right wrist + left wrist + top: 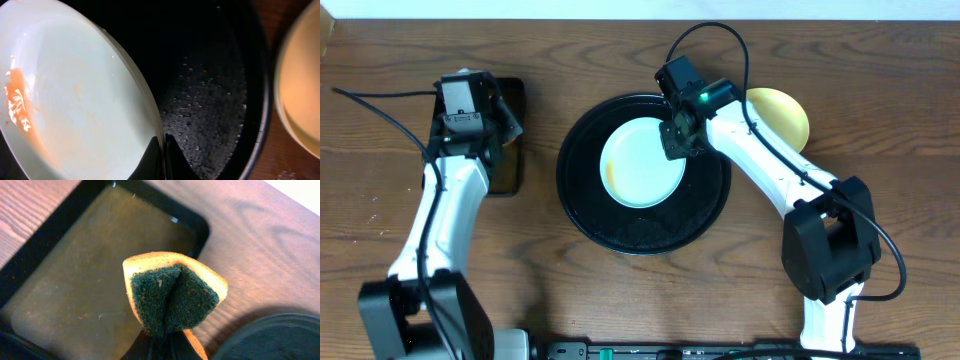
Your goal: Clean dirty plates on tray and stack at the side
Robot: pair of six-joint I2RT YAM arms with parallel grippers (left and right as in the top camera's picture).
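Pale-mint round plate [642,160], centre frame in big round black tray [650,232], orange smear [610,172] at left edge; R jaws clamped on its right rim. L jaws grip folded yellow-green sponge [172,297] upper left; plate lies rightward.

The yellow plate [788,112] is partly hidden by the right arm [760,150], and the rectangular tray [515,150] by the left arm [455,190]. The mint plate [75,100] is cut off at the right wrist view's edge.

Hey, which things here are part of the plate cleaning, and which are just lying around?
Job: mint plate with sauce smear, round black tray, yellow plate, sponge in left pincer, right pincer, rectangular tray of murky liquid.
Lying about: nothing obvious.
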